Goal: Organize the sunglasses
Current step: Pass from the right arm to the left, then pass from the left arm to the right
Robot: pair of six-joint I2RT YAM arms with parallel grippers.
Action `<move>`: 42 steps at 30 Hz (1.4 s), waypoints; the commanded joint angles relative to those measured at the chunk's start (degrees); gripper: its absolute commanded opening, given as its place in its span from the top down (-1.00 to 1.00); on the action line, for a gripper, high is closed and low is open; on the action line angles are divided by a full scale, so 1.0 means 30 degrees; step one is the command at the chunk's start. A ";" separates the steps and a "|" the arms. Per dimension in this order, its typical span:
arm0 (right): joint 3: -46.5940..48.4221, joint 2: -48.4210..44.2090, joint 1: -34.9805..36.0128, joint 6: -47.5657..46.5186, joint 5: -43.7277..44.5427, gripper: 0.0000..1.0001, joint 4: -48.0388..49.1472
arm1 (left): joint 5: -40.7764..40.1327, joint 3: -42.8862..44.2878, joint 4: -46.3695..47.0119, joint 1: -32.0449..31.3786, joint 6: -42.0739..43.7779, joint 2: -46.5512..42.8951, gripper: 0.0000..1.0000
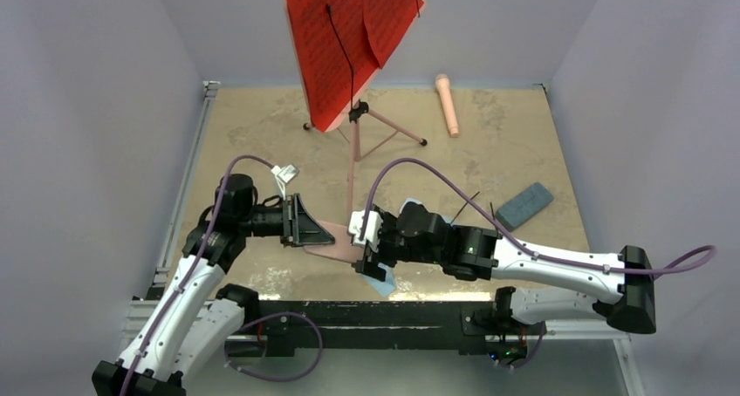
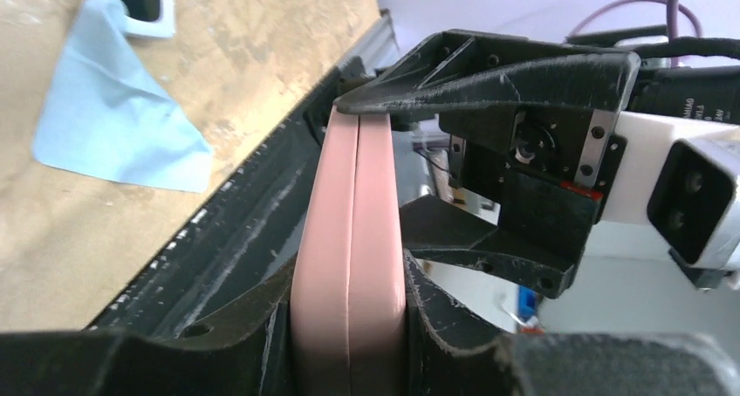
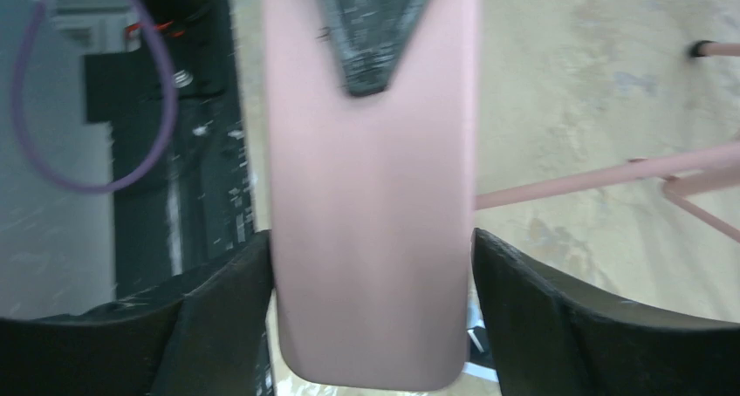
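Top view only: the two arms meet at 6 o'clock on the table (image 1: pixel 262 126). A stand (image 1: pixel 358 112) with red sheets is at 12, a pink tube (image 1: pixel 448 104) at 1, and a grey case (image 1: pixel 525 204) at 3.
Left wrist view only: a corner of the white sunglasses (image 2: pixel 140 8) shows at the top left.
Right wrist view only: the broad flat face of the pink case (image 3: pixel 371 239) fills the middle.
Left claw (image 1: pixel 325 236): clamped on the pink case across its thin sides, pads pressed to both faces.
Right claw (image 1: pixel 368 261): open around the other end of the same case, one finger at each long edge.
Pink case: held off the table by the left claw. Its seam is shut and its contents cannot be seen. Its long axis runs from 10 to 4 o'clock.
Grey case: closed, lying flat, well apart from both claws.
White sunglasses: on the table, touching the far corner of a blue cloth (image 2: pixel 113 126). Too little shows to tell which way they point.
Black sunglasses (image 1: pixel 467 207): only thin dark arms show, beside the right arm at 4 o'clock, pointing toward 1. The lenses are hidden.
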 commanded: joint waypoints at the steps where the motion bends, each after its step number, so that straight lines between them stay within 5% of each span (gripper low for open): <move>1: -0.0820 -0.1201 -0.0175 0.3322 0.5438 -0.73 0.4171 | -0.5024 0.2038 -0.2880 -0.1027 0.1589 -0.1005 1.00; 4: -0.2266 -0.3103 -0.0172 0.8395 0.9768 -0.82 0.5171 | -1.0111 0.3270 -0.2930 -0.2661 0.1430 -0.1497 1.00; 8: -0.3147 -0.6103 -0.0201 2.0010 1.4130 -0.88 0.0041 | -1.3883 0.2958 0.1528 -0.5720 0.0888 -0.1580 1.00; 14: -0.3834 -0.9484 -0.0200 3.1388 1.1077 -0.87 -0.4963 | -2.4855 0.6186 0.1423 -1.2309 0.5115 0.2253 1.00; 16: -0.4582 -1.0006 -0.0193 3.3251 1.0177 -0.90 -0.4362 | -2.7815 0.6525 0.2664 -1.4137 0.6704 0.3011 1.00; 20: -0.6700 -1.0777 -0.0193 3.4739 0.9485 -0.94 0.0373 | -2.7159 0.5035 0.7350 -1.5061 0.8648 0.2780 1.00; 27: -0.7069 -1.0845 -0.0201 3.6380 1.1422 -0.96 0.3087 | -2.4200 0.1084 1.4084 -1.5411 0.9364 0.1069 1.00; 32: -0.7562 -1.0095 -0.0198 3.6315 1.1903 -0.96 0.6990 | -2.3691 0.1027 1.4319 -1.5423 0.9780 0.1283 1.00; 42: -0.5545 -0.8592 -0.0249 3.7216 1.4200 -0.94 0.5545 | -2.2623 0.0713 1.4485 -1.5583 0.9818 0.0993 1.00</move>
